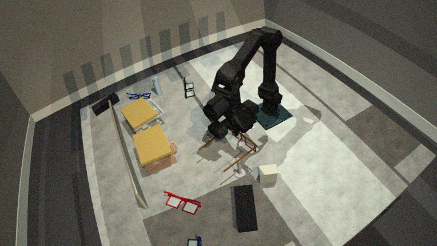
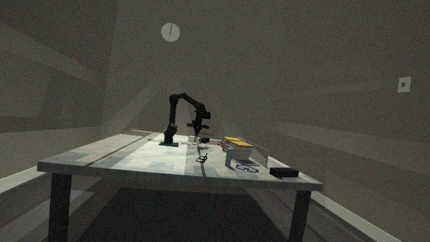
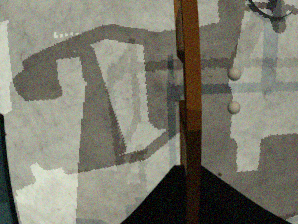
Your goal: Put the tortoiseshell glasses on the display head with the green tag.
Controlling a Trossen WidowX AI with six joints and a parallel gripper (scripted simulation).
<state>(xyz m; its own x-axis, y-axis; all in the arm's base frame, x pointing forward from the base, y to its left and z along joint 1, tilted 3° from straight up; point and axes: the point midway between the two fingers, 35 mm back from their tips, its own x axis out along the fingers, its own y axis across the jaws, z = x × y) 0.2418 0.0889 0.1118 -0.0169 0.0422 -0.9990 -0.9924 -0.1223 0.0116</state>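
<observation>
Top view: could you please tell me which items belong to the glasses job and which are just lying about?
Job: tortoiseshell glasses, gripped in the jaws; two yellow-topped display heads (green tag not visible).
Lying about: red glasses, blue glasses, black glasses, pale cylinder, cream box, long black box.

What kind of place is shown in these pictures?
Probably an indoor test room for robot handling: one black arm bolted by a teal base plate to a table, several glasses such as the red pair scattered about, bare walls.
</observation>
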